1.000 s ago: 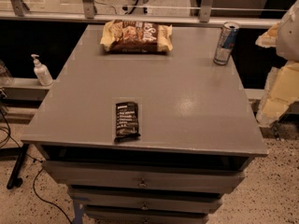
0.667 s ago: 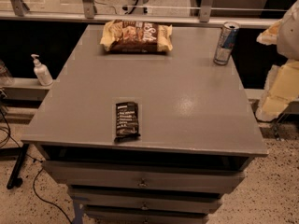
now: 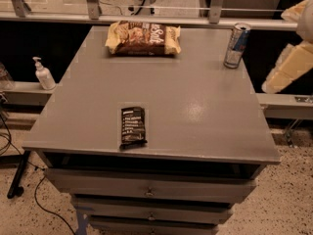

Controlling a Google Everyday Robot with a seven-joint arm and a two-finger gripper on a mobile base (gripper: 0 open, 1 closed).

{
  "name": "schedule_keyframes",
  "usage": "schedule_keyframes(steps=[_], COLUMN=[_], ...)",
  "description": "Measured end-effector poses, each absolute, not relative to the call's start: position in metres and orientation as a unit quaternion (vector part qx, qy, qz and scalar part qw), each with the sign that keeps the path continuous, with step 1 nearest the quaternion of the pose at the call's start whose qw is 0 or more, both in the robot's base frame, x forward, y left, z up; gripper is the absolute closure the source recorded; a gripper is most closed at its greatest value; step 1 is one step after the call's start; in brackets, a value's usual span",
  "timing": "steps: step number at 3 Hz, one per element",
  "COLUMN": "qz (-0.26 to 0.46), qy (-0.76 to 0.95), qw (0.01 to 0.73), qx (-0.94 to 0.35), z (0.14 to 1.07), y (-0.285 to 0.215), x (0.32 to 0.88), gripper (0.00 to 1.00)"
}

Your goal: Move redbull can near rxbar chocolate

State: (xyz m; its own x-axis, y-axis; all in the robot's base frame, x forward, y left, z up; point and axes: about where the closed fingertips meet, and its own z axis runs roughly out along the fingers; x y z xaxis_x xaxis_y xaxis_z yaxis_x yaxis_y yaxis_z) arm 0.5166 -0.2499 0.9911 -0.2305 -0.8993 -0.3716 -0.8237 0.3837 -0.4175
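Observation:
The redbull can [image 3: 236, 45] stands upright at the far right corner of the grey table [image 3: 195, 116]. The rxbar chocolate [image 3: 132, 126], a flat black bar with white text, lies near the table's front edge, left of the middle. My gripper [image 3: 288, 70] shows only as blurred cream-coloured arm parts at the right edge of the view. It is beyond the table's right side, to the right of the can and not touching it. The can and the bar are far apart, on a diagonal across the table.
A tan and brown snack bag [image 3: 143, 38] lies at the table's far edge, left of the can. A white pump bottle [image 3: 44, 75] stands on a ledge to the left. Drawers [image 3: 149, 192] are below the tabletop. A metal rail [image 3: 146, 16] runs behind the table.
The cream arm parts at the right edge have risen a little. The can, the bar and the snack bag have not moved.

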Motion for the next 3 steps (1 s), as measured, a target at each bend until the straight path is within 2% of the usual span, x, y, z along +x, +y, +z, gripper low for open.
schedule_keyframes(steps=[2,3], qz=[-0.05,-0.01], qy=[0.796,0.805], qw=[0.395,0.441], qx=[-0.455,-0.397], z=[0.98,0.968], y=[-0.29,-0.304], x=[0.628,0.673], gripper=[0.0,0.0])
